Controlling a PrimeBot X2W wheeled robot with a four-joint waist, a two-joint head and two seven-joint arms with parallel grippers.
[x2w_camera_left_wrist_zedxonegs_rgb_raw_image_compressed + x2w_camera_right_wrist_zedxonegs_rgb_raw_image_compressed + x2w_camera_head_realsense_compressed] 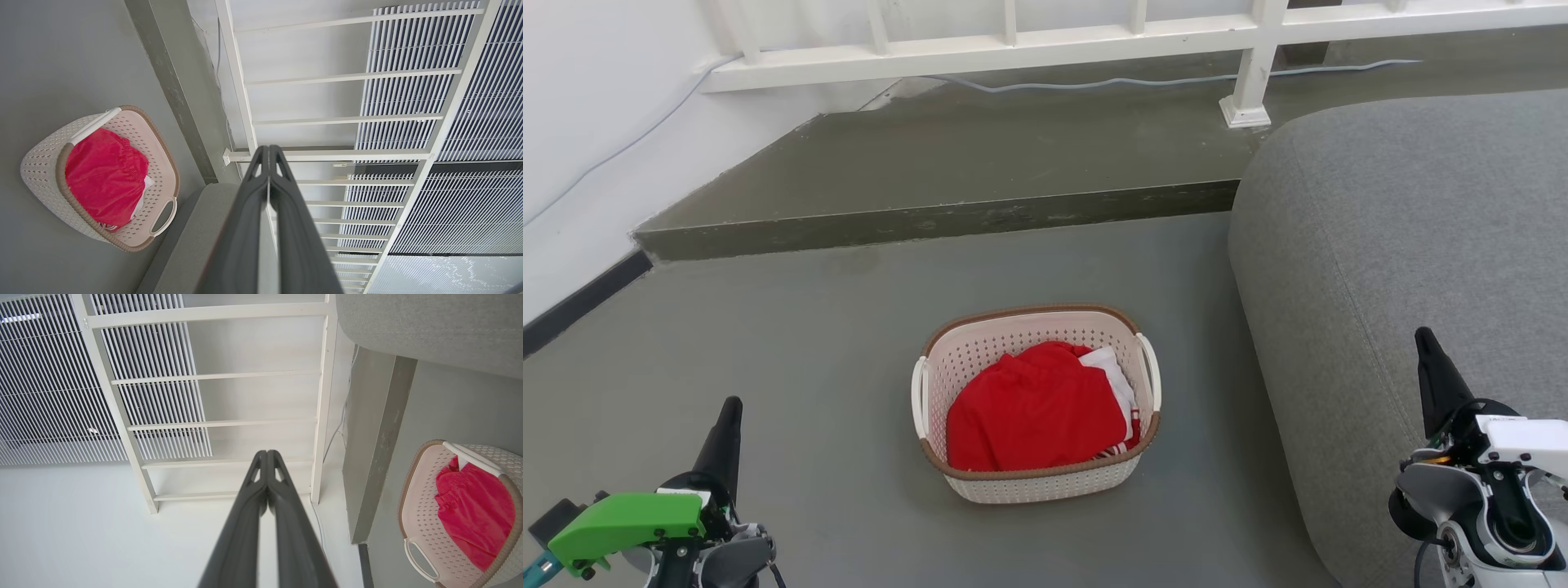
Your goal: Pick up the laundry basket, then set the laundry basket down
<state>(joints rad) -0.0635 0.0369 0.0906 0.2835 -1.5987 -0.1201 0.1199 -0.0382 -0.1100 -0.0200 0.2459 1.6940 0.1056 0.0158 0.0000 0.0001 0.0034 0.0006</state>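
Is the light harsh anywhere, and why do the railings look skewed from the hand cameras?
Head view: soft, even light, the laundry basket casts barely a shadow, no glare. Left wrist view: wide-angle lens fans the railing and makes the left gripper loom large. Right wrist view: same stretching, right gripper oversized.

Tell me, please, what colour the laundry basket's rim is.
The basket's rim is brown, clearest in the head view.

The left pincer (pixel 729 415) and the right pincer (pixel 1426 341) rest low at either side, both pointing up the head view, fingers (pixel 241 245) pressed tight together.
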